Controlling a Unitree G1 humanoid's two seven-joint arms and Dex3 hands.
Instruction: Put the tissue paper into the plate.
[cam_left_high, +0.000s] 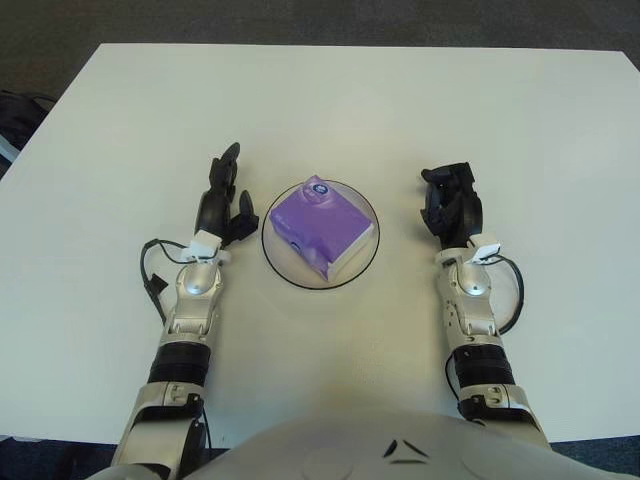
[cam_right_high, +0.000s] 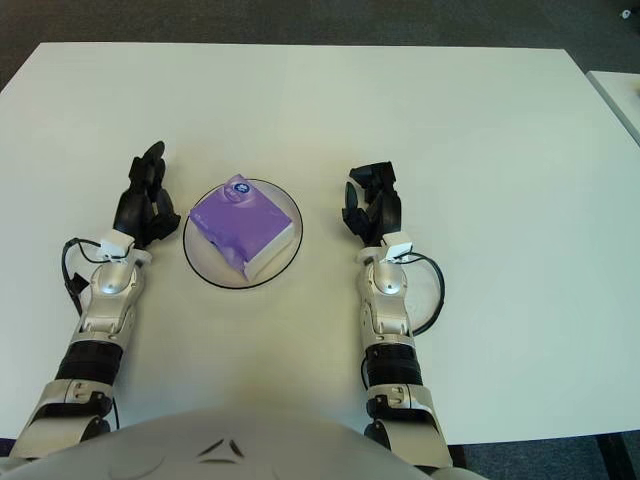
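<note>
A white table (cam_left_high: 330, 100) fills most of what I see, its surface plain and smooth. Beyond its far edge lies dark grey floor (cam_left_high: 320, 18). At the far left, off the table's edge, sits a dark object (cam_left_high: 18, 110) I cannot identify.

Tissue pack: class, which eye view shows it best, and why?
Neither by much. The left eye view puts the purple tissue pack nearer centre, lying in the plate between the left hand and right hand. The right eye view shows it whole too, further left.
</note>
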